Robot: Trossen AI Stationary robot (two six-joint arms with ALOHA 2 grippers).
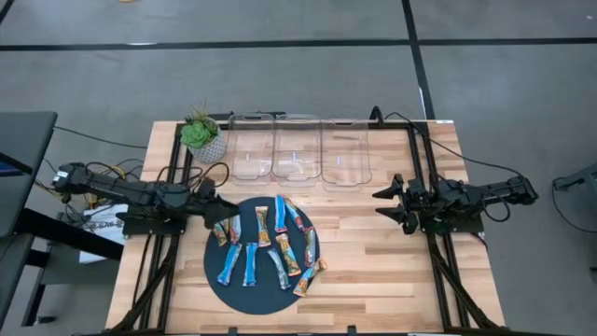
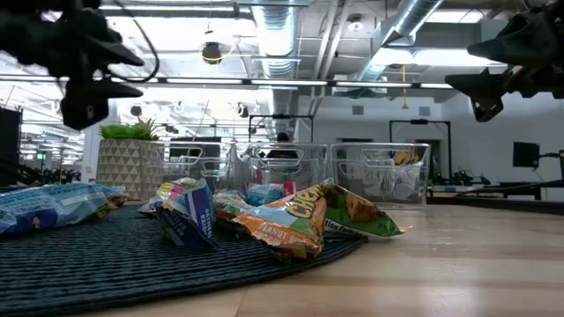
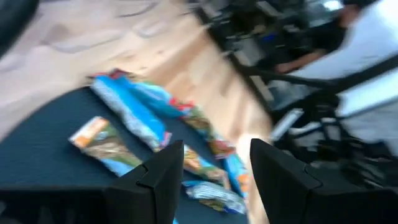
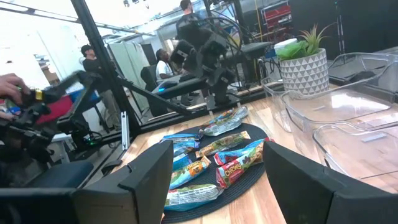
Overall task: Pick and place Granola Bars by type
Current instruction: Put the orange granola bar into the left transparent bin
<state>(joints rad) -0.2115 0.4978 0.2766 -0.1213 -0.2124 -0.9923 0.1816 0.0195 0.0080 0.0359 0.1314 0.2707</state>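
Note:
Several granola bars (image 1: pixel 269 245) lie flat on a round dark mat (image 1: pixel 244 291); their wrappers are blue and silver, blue with red, or tan and orange. They also show in the low view (image 2: pixel 295 218), the left wrist view (image 3: pixel 127 115) and the right wrist view (image 4: pixel 214 155). My left gripper (image 1: pixel 227 217) hangs open above the mat's left edge, over the bars (image 3: pixel 214 180), and is well clear of the table in the low view (image 2: pixel 88 88). My right gripper (image 1: pixel 382 203) waits open to the right of the mat (image 4: pixel 217 180), also raised (image 2: pixel 489 88).
Three clear plastic bins (image 1: pixel 297 149) stand in a row at the table's far edge, beyond the mat. A potted plant (image 1: pixel 203 136) sits to their left. Bare wood (image 1: pixel 373 271) lies right of the mat. People show in the room behind (image 4: pixel 163 62).

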